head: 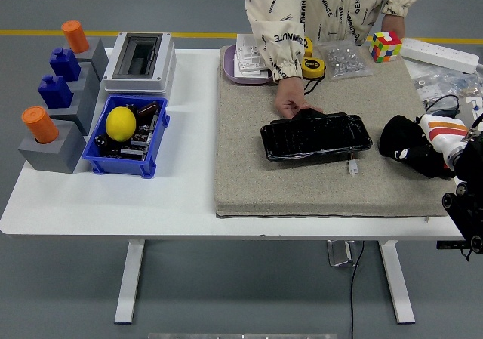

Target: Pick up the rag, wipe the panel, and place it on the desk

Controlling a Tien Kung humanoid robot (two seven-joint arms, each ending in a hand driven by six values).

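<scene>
Right hand (419,152), white with orange and red stripes, in from the right edge of the white surface (181,195), fingers closed down on the crumpled black rag (400,137). Rag bunched on the tan felt mat (249,173) near its right edge, just beside the right end of the glossy black rectangular panel (315,136), not touching it. Panel lying flat near mat centre, a small white connector (352,167) on a thin lead just below its right corner. Person's hand (290,102), out of a cream printed sleeve (270,44), resting on the panel's far left corner (holding or only touching, cannot tell). Yellow tape measure (312,66), clear bag of small metal parts (344,58) and multicoloured puzzle cube (385,46) along the mat's far edge. At the surface's left edge: blue bin (113,164) with a yellow lemon (120,123) inside, grey blocks (54,150) topped by orange cylinders (38,124).
</scene>
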